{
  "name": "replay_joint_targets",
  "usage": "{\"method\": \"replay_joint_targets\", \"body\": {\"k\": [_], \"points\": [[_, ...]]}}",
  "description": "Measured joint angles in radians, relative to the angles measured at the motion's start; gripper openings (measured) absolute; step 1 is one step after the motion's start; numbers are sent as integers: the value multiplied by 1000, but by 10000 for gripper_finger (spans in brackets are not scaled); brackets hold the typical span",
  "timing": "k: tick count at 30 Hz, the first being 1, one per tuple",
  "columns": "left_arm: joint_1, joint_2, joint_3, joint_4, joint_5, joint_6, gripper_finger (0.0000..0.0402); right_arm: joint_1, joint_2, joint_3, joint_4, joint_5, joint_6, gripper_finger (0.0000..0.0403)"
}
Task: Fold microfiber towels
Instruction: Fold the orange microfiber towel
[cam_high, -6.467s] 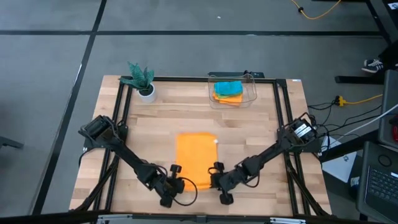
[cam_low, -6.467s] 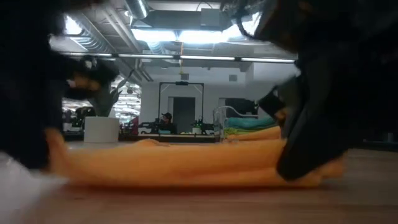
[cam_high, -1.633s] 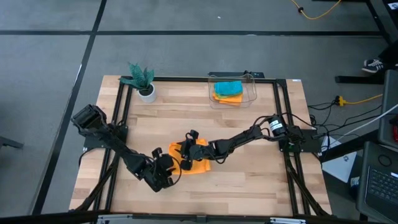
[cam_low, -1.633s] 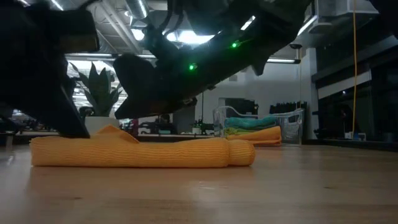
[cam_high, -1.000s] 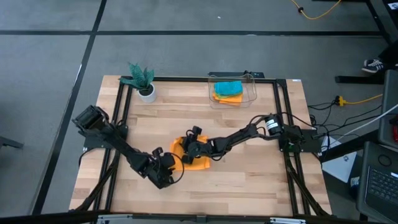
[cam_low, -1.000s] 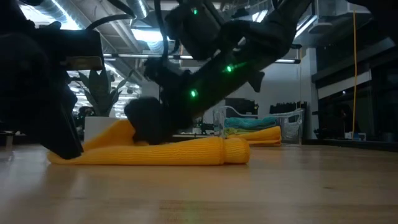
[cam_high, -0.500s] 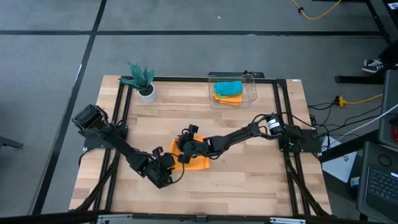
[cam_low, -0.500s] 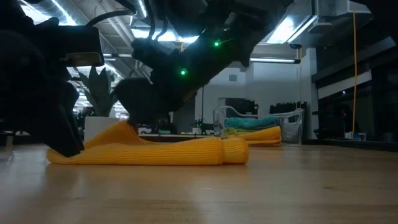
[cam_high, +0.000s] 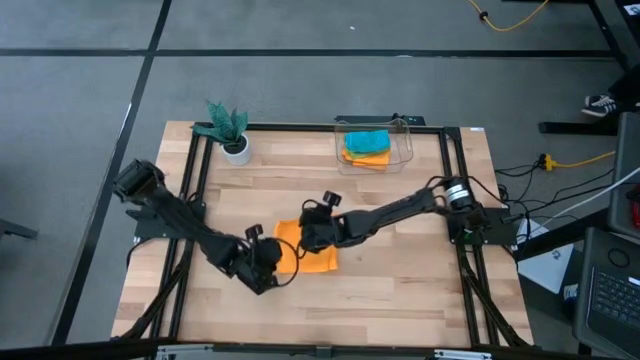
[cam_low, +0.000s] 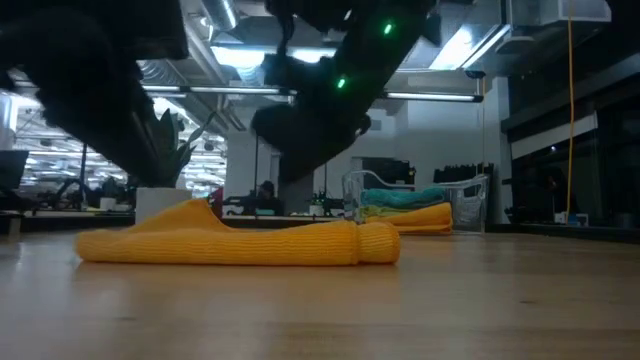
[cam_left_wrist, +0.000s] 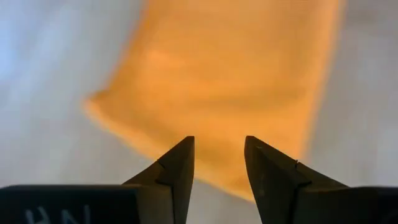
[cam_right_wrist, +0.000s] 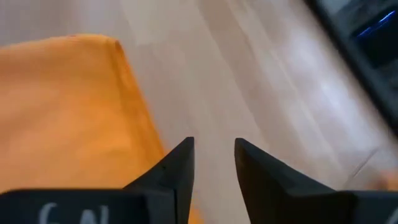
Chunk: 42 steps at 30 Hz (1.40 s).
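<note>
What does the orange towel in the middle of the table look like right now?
The orange towel is a soft, ribbed-looking cloth, folded into a small thick bundle. It lies flat on the wooden table, near the middle. One end looks rolled and rounded, the other rises in a small hump. Nothing grips it: both arms hover just above it.

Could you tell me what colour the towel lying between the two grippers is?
The towel is orange, best seen in the low view.

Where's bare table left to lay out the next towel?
Bare wood lies right of the orange towel, between it and the table edge, and along the front. Also between plant and bin. Crowded mid-table: left gripper and right gripper at the towel.
</note>
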Motion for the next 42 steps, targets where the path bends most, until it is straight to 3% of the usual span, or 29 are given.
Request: {"method": "replay_joint_targets", "body": {"k": [5,9,12,17,31,36,38,42], "points": [[111,-20,-22,-94,-10,53,135,6,-53,0,-59,-226,55,107],[222,-9,-102,-1,-6,130,135,26,-44,-9,-4,-359,54,106],[287,-9,-151,88,-4,173,135,50,-43,-20,20,-398,58,106],[339,-11,-163,68,51,222,135,105,-43,-23,21,-399,65,106],[336,-40,-54,43,52,340,135,166,-43,-23,23,-399,85,106],[306,-40,-10,-48,171,319,135,175,-43,-23,23,-397,138,106],[291,-40,-9,-87,210,285,135,180,-43,-23,24,-365,193,106],[255,-40,-19,-108,194,228,135,195,-21,-23,28,-230,310,106]]}}
